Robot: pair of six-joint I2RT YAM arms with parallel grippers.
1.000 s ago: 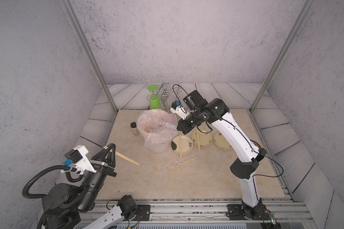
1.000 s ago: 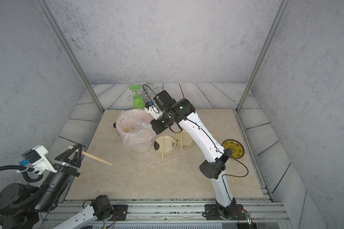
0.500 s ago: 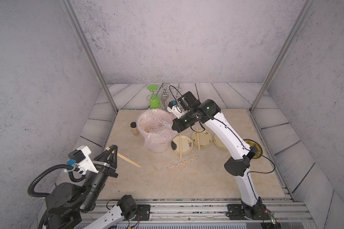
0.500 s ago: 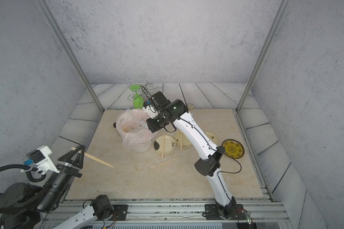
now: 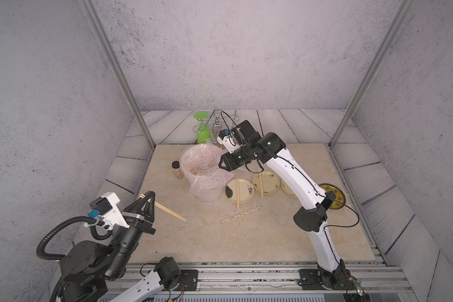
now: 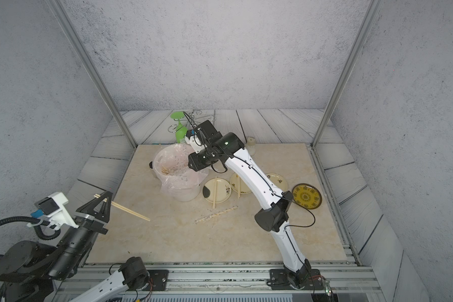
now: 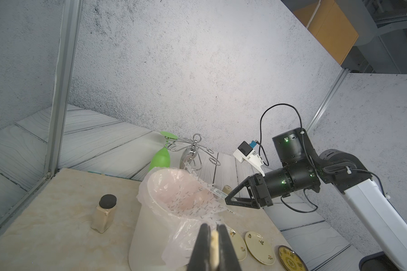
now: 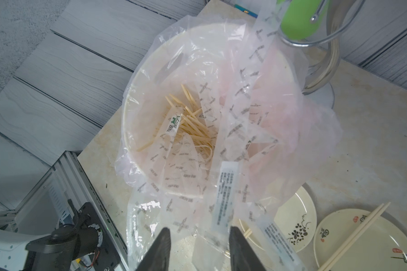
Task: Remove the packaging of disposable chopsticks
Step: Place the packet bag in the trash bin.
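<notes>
Packaging [image 8: 224, 194] near parted right jaws, wrist-only

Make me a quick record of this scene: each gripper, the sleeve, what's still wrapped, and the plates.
left gripper: shut on bare chopsticks, raised
right gripper: fingers apart, above bin
sleeve: looks empty, lying across the bin's mouth
wrapped pair: one, flat on table
plates: two hold bare sticks
</notes>
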